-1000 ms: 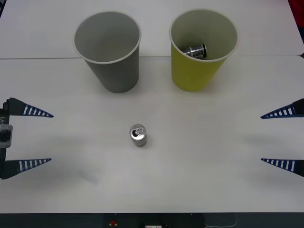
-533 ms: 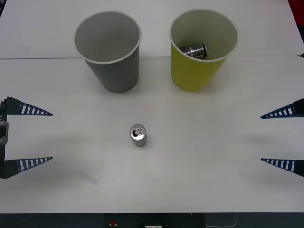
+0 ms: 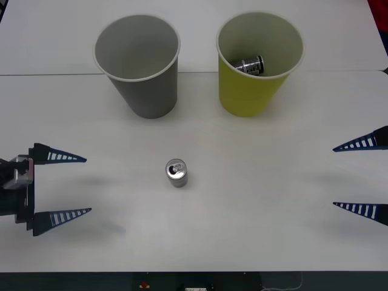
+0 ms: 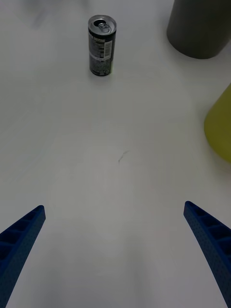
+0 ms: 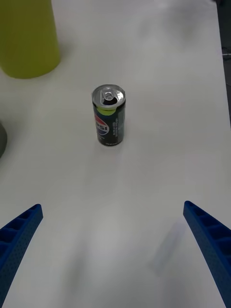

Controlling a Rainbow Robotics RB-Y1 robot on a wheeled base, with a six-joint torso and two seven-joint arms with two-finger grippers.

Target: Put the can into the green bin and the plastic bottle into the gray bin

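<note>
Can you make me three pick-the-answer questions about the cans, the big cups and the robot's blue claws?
1. Where does the standing can sit?
A. inside the gray bin
B. on the white table, in front of both bins
C. between a gripper's fingers

2. How many cans are there in all?
A. one
B. two
C. four

3. How does the left gripper stand?
A. open, holding nothing
B. shut on a can
C. shut on a bin's rim

Answers:
1 B: it stands upright on the table, nearer the robot than the gray bin and the green bin.
2 B: one stands on the table, another can lies inside the green bin.
3 A: its fingers are spread apart with bare table between them.
</note>
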